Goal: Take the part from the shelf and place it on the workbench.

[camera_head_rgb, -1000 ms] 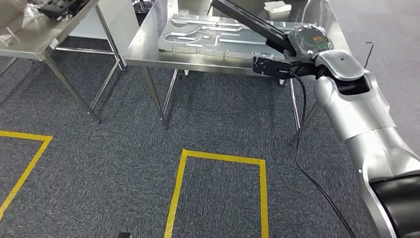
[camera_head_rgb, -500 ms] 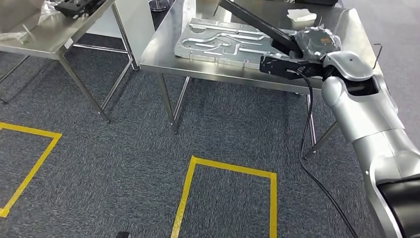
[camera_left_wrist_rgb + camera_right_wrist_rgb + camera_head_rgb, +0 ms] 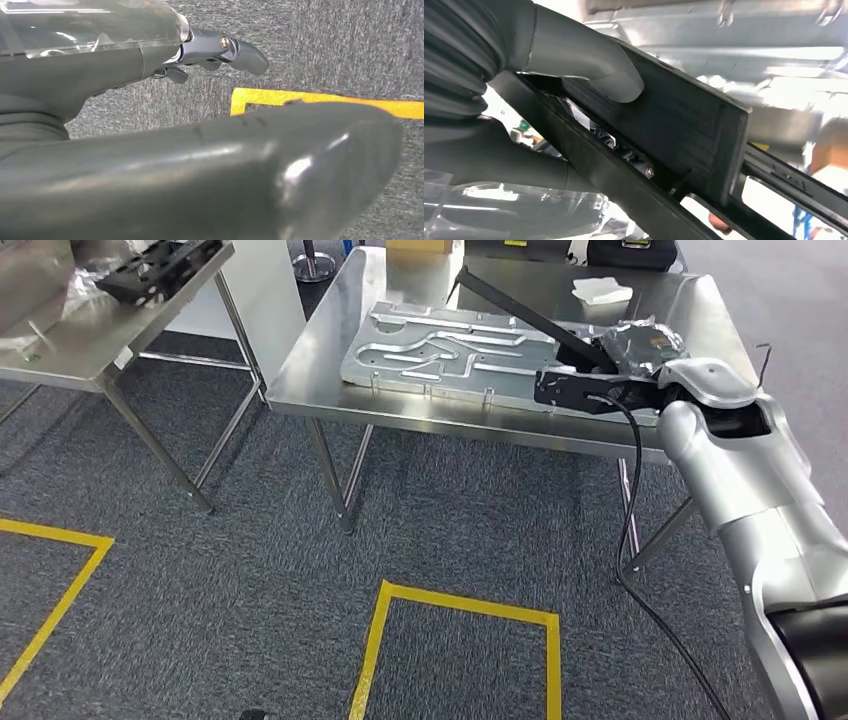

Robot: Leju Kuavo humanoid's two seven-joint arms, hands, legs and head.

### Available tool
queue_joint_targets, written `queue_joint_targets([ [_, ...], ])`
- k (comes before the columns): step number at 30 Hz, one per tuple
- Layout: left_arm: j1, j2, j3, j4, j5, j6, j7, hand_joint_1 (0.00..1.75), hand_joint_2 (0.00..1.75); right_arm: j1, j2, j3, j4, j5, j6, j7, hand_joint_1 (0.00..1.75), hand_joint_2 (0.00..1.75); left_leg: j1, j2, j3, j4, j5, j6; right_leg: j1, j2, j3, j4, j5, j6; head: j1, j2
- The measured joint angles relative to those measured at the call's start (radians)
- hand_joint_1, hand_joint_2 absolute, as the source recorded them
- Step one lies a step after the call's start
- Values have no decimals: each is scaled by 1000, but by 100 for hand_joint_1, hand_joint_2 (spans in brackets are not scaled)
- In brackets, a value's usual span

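We find the right hand [image 3: 640, 340] clasped on one end of the part [image 3: 520, 302], a long, flat black bar that slants up and away over the bench [image 3: 320, 380]. In the right wrist view the thumb [image 3: 589, 55] presses on the broad face of the part [image 3: 674, 125], and the darker fingers are hidden beneath it. The part's far end appears to sit at or just above the bench top; we cannot tell whether it touches.

A machined metal plate [image 3: 450, 345] lies on the bench directly under the bar's line. A folded white cloth [image 3: 602, 288] lies near the far edge.

The left hand [image 3: 220, 50] hangs over the carpet by a yellow floor marking [image 3: 320, 96], holding nothing, fingers loosely extended.

In our judgement the part is rigid and will not sag, but its length, gripped at one end, gives it leverage against the hand, so it may twist or slip as it is lowered. The faces look smooth and hard. A hold nearer mid-length would be steadier. We judge the placing step to be under way, with release outstanding. The chief risk is the bar landing on the plate.
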Motion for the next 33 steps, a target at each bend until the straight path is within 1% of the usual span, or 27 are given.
queue_joint_targets([
  [3, -1, 0, 0, 0, 0, 0, 1, 0, 0, -37, 4, 6, 26, 4, 52, -45, 175, 175, -3, -4, 13, -9, -4, 24, -1, 0, 5, 12, -8, 20, 0, 0],
  [4, -1, 1, 1, 0, 0, 0, 2, 0, 0, -52, 5, 8, 35, 6, 69, -60, 175, 175, -2, -5, 20, -12, -7, 32, -3, -1, -3, 36, -13, 24, 0, 0],
  [5, -2, 1, 1, 0, 0, 0, 2, 0, 0, -68, 6, 11, 45, 7, 85, -74, 175, 175, -2, -6, 28, -14, -10, 38, -5, -2, -24, 76, -27, 27, 0, 0],
  [6, -3, 1, 1, 0, 1, -1, 2, 0, 0, -80, 7, 16, 56, 8, 100, -87, 175, 175, -1, -7, 35, -16, -14, 42, -6, -3, -59, 136, -47, 30, 0, 0],
  [8, -5, 1, 1, 0, 1, -2, 2, 0, 0, -94, 9, 25, 78, 9, 122, -104, 175, 175, -2, -9, 48, -16, -27, 46, -6, -3, -145, 262, -93, 33, 0, 0],
  [9, -6, 1, 1, 0, 1, -3, 2, 0, 0, -96, 9, 30, 87, 10, 127, -108, 175, 175, -3, -12, 56, -16, -34, 47, -6, -3, -176, 294, -103, 33, 0, 0],
  [10, -5, 1, 1, 0, 1, -3, 2, 0, 0, -97, 10, 33, 95, 10, 131, -112, 175, 175, -3, -15, 66, -16, -42, 46, -6, -3, -191, 292, -93, 31, 1, 0],
  [11, -4, 1, 1, 0, 1, -3, 2, 0, 0, -100, 10, 37, 103, 10, 135, -116, 175, 175, -4, -18, 77, -16, -50, 44, -5, -3, -189, 254, -62, 28, 0, 0],
  [13, -3, -1, 2, 0, 1, -4, 2, 0, 0, -113, 11, 47, 120, 7, 146, -128, 175, 175, -7, -22, 98, -14, -67, 40, 1, -3, -154, 118, 40, 15, 0, 0],
  [14, -4, -2, 2, 0, 2, -4, 2, 0, 0, -121, 13, 54, 130, 4, 152, -135, 175, 175, -9, -23, 105, -14, -75, 36, 5, -3, -138, 62, 73, 8, 1, 0],
  [15, -5, -3, 3, 0, 3, -4, 1, 0, 0, -128, 15, 60, 140, 0, 158, -141, 175, 175, -10, -24, 109, -15, -83, 31, 9, -3, -129, 26, 96, 2, 1, 0],
  [16, -6, -3, 3, 0, 6, -4, 1, 0, 0, -134, 18, 68, 148, -3, 162, -145, 175, 175, -11, -24, 112, -11, -86, 25, 11, -3, -126, 11, 100, -3, 0, 0],
  [18, -7, -3, 4, 0, 13, -4, 0, 0, 0, -141, 24, 81, 159, -8, 166, -149, 175, 175, -11, -23, 116, -2, -90, 13, 9, -2, -115, 8, 99, -13, 0, 0],
  [19, -7, -2, 5, 0, 15, -4, -1, 0, 0, -145, 27, 88, 164, -9, 166, -150, 175, 175, -11, -20, 111, 19, -95, 8, 7, -2, -107, 5, 96, -19, 0, 0],
  [20, -7, -2, 5, 0, 16, -4, -1, 0, 0, -149, 29, 94, 169, -10, 167, -151, 175, 175, -10, -17, 95, 51, -108, 3, 6, -3, -97, 4, 91, -26, 0, 0],
  [21, -7, -2, 6, 0, 16, -4, -1, 0, 0, -153, 31, 100, 174, -10, 167, -151, 175, 175, -7, -15, 66, 104, -128, -2, 5, -3, -89, 3, 86, -31, 0, 0],
  [22, -7, -2, 6, 0, 17, -4, -1, 0, 0, -156, 32, 107, 179, -10, 167, -152, 175, 175, -6, -13, 29, 167, -152, -6, 6, -3, -83, 3, 80, -34, 0, 0],
  [23, -6, -2, 7, 0, 17, -3, -1, 0, 0, -157, 34, 114, 183, -8, 165, -152, 175, 175, -4, -12, -11, 225, -175, -9, 6, -2, -77, 3, 74, -35, 0, 0],
  [24, -5, -2, 8, 0, 17, -3, -1, 0, 0, -157, 35, 123, 187, -4, 163, -152, 175, 175, -2, -11, -43, 264, -187, -13, 6, 0, -69, 4, 67, -35, 0, 0],
  [25, -4, -2, 9, 0, 18, -2, -1, 0, 0, -156, 35, 133, 190, 2, 159, -151, 175, 175, -1, -10, -60, 269, -182, -15, 6, 1, -60, 4, 59, -34, 0, 0],
  [26, -3, -2, 10, 0, 18, -1, -1, 0, 0, -156, 35, 142, 194, 8, 153, -149, 175, 175, 0, -8, -61, 239, -156, -16, 6, 2, -49, 4, 50, -32, 0, 0],
  [28, 0, -1, 12, 0, 18, 0, -1, 0, 0, -156, 35, 160, 199, 17, 130, -141, 175, 175, 0, -6, -27, 106, -58, -11, 6, 3, -24, 5, 31, -26, 0, 0],
  [29, 2, -1, 12, 0, 19, 1, -1, 0, 0, -154, 34, 165, 200, 18, 108, -135, 175, 175, -3, -6, -10, 46, -26, -5, 7, 4, -16, 6, 22, -22, 0, 0],
  [30, 2, -1, 12, 0, 19, 1, -1, 0, 0, -151, 33, 170, 200, 16, 79, -126, 175, 175, -5, -5, 3, 7, -6, 1, 8, 5, -10, 5, 15, -17, 0, 0],
  [31, 3, 0, 12, 0, 18, 1, -1, 0, 0, -144, 30, 172, 197, 12, 39, -115, 175, 175, -8, -5, 9, -11, -2, 9, 9, 6, -7, 7, 10, -11, 0, 0],
  [32, 3, 0, 12, 0, 18, 1, -1, 0, 0, -133, 27, 172, 190, 6, -5, -103, 175, 175, -9, -5, 15, -13, -11, 16, 11, 7, -4, 8, 7, -5, 0, 0],
  [33, 3, 0, 13, 0, 18, 1, -1, 0, 0, -121, 22, 171, 180, -3, -46, -92, 175, 175, -8, -6, 23, -16, -9, 23, 11, 7, -1, 11, 3, 1, 0, 0],
])
